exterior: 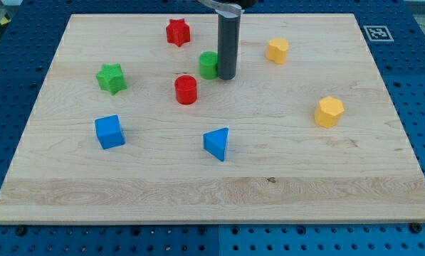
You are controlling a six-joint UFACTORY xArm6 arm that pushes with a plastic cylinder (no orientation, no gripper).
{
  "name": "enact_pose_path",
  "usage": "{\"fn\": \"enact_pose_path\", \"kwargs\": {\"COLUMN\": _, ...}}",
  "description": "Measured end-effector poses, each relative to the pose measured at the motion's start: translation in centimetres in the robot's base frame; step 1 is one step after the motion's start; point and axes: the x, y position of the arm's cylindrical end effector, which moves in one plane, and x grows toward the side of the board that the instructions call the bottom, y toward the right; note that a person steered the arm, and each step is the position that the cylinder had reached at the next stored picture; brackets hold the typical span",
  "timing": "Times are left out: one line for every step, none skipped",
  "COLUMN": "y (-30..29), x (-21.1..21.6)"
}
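Note:
My tip [226, 76] rests on the wooden board [212, 192] in the upper middle of the view. It touches the right side of a green cylinder [208, 65], which the rod partly hides. A red cylinder [186, 90] stands just below and to the left of the tip. Up and to the left is a red star [177, 32]. A yellow block [277, 50] lies up and to the right of the tip.
A green star [111, 77] and a blue cube [109, 131] sit on the view's left. A blue triangular block [217, 144] lies below the tip. A yellow hexagonal block [329, 112] is at the right. A fiducial marker [376, 33] sits off the board's top right corner.

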Motion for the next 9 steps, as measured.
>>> {"fn": "enact_pose_path", "kwargs": {"y": -1.1, "x": -0.2}}
{"fn": "enact_pose_path", "kwargs": {"y": -1.1, "x": -1.9}}
{"fn": "enact_pose_path", "kwargs": {"y": -1.1, "x": -3.1}}
{"fn": "enact_pose_path", "kwargs": {"y": -1.9, "x": -3.1}}
{"fn": "enact_pose_path", "kwargs": {"y": -3.0, "x": -3.1}}
{"fn": "enact_pose_path", "kwargs": {"y": -4.2, "x": -3.1}}
{"fn": "enact_pose_path", "kwargs": {"y": -5.7, "x": -3.1}}
{"fn": "enact_pose_path", "kwargs": {"y": -7.3, "x": -3.1}}
{"fn": "enact_pose_path", "kwargs": {"y": -8.3, "x": -3.5}}
